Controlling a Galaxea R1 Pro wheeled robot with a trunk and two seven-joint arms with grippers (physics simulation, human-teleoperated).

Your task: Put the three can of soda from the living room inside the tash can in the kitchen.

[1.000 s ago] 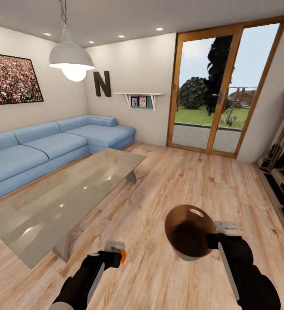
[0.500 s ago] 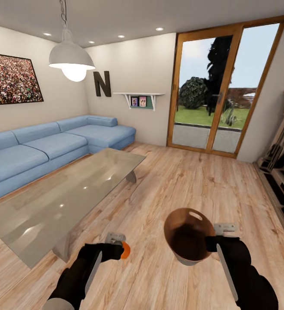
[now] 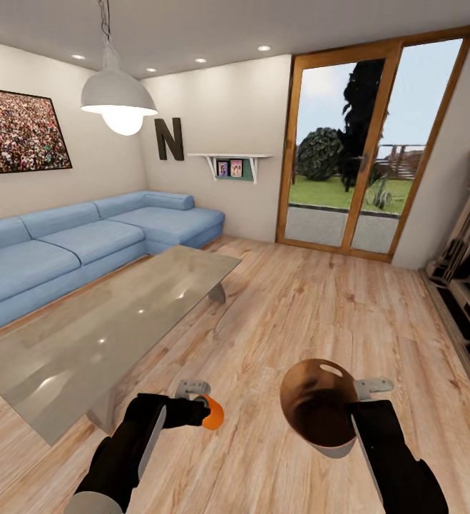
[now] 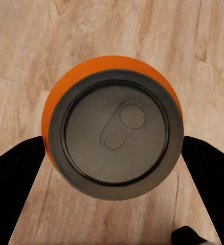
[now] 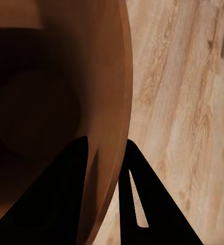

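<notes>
The light wood plank floor (image 3: 299, 300) runs from the robot to the wood-framed glass doors (image 3: 356, 143) in the far wall. A long blue corner sofa (image 3: 85, 243) lines the left wall, and a low rectangular glass table (image 3: 99, 328) stands just in front of it. On the wall above the sofa hangs a framed picture of a dense crowd (image 3: 17, 132); further along is a big dark letter "N" (image 3: 169, 138), the only writing that can be read, beside a small white shelf (image 3: 231, 163).

The round bin with a pale grey outside and glossy copper-brown inside (image 3: 319, 403) is held above the floor, tilted so its mouth faces the camera. The right gripper (image 5: 109, 153) is clamped on its rim, one finger inside the wall and one outside, the black forearm reaching up from the lower right. The left arm bends inward, and the left gripper (image 4: 112, 153) is closed on the bright orange soda can with a silvery grey end (image 4: 114, 132), left of the bin and apart from it. The can's lid bears no readable label.
</notes>
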